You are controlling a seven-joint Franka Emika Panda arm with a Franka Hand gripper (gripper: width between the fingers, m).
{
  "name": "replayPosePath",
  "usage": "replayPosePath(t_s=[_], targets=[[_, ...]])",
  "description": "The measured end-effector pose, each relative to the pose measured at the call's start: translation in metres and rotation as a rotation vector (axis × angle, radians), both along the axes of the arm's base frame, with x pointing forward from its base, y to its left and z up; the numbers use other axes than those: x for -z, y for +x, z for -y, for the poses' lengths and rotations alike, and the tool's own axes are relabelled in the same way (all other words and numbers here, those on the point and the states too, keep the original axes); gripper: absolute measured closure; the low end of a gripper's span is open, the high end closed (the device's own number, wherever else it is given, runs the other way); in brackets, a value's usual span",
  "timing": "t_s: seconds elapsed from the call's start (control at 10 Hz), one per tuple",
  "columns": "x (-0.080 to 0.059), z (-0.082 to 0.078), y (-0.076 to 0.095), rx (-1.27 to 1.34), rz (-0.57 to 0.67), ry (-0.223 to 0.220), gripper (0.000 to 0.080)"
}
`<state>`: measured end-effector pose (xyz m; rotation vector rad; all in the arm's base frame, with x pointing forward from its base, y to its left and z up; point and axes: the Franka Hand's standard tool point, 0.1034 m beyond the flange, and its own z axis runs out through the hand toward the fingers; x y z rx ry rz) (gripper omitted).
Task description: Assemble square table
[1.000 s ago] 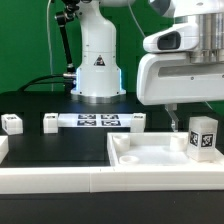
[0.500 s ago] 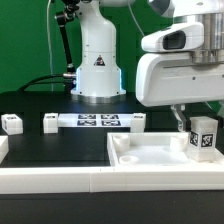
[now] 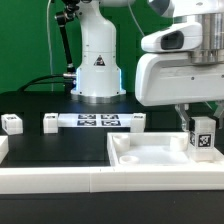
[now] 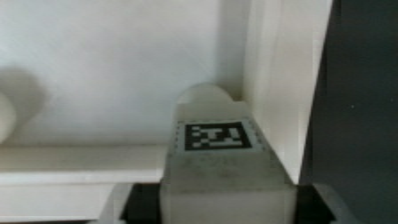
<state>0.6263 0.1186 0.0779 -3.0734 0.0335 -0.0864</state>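
The square table top (image 3: 150, 160) is a white tray with a raised rim, lying at the front right in the exterior view. My gripper (image 3: 198, 122) is shut on a white peg leg (image 3: 203, 138) that bears a black-and-white tag. It holds the leg upright over the top's near right corner, its lower end at rim height. In the wrist view the leg (image 4: 222, 150) sits between my gripper's (image 4: 222, 205) dark fingers, pointing down at the inner corner of the top (image 4: 107, 80). Whether the leg touches the top is hidden.
Two loose white legs (image 3: 12, 124) (image 3: 50, 123) stand at the exterior view's left. The marker board (image 3: 97, 121) lies behind the top. A long white rail (image 3: 50, 180) runs along the front. The robot base (image 3: 97, 70) stands at the back.
My gripper has closed on the leg at the top's near right corner. Nothing else has moved.
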Motion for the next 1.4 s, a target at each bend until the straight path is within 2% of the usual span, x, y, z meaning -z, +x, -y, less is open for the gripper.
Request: replayPosePath(t_s=[0.4, 0.7, 1.4], targets=[[-0.0005, 0.0025, -0.0008, 0.329, -0.024, 0.039, 0.0509], [0.0014, 0.0023, -0.0026, 0.709, -0.056, 0.074, 0.0509], [0.0017, -0.0030, -0.0021, 1.274, -0.101, 0.120, 0.0509]])
